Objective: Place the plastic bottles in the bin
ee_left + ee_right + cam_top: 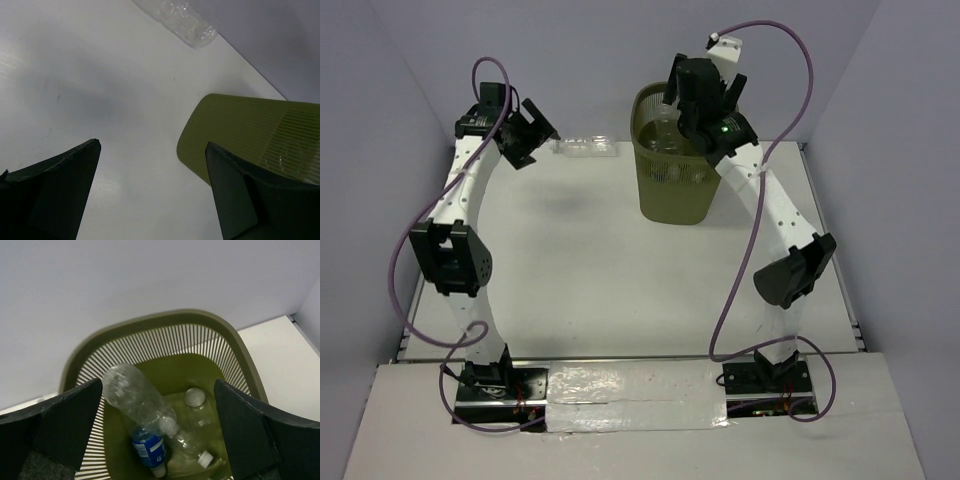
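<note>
Olive-green mesh marks the bin [672, 195], which stands toward the far side of the white table [600, 270] in the overhead view. The right gripper [705, 92] hangs over the bin's open mouth, and clear plastic shows faintly inside. To the bin's left, a loose bottle [585, 147] lies on its side near the table's far edge, apart from the bin. The left gripper [533, 135] lines up with the bottle's left end in this view but is held well above the table, not touching the bottle.

From the left wrist, the left gripper [151, 145] shows two dark fingers [60, 185] spread wide, with only bare table [100, 75] between them. The loose bottle [180, 20] lies crinkled and see-through at the top of the view, well ahead of the fingertips. The bin [235, 125] shows its ribbed wall at right, partly behind one finger.

From the right wrist, the right gripper [159, 384] is also spread and pinches nothing, its fingers [70, 425] framing the bin's rounded-square rim [165, 317] from above. Inside, a blue-labelled bottle [135, 405] leans slantwise, cap down. Two capped bottles [196, 405] lie on the bin's floor beside it.
</note>
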Robot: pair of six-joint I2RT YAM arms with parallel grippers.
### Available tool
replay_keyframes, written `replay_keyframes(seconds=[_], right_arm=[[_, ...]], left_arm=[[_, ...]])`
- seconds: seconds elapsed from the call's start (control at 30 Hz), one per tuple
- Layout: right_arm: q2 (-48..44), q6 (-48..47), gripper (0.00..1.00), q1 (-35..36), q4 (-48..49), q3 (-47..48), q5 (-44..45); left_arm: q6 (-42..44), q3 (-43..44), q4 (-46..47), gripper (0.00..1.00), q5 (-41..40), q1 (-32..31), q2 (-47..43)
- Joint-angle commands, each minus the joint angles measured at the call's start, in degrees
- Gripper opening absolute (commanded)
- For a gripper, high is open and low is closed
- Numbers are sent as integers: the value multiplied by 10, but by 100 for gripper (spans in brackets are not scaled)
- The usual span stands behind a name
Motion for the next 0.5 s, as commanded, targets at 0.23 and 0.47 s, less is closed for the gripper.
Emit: replay_keyframes(seconds=[0.23,0.47], right_arm=[[-142,1,100,1,-44,-16,-41],[-212,28,100,6,-117,-78,-84]], left_arm=[[-78,97,154,98,135,56,178],[-233,129,260,97,124,38,269]])
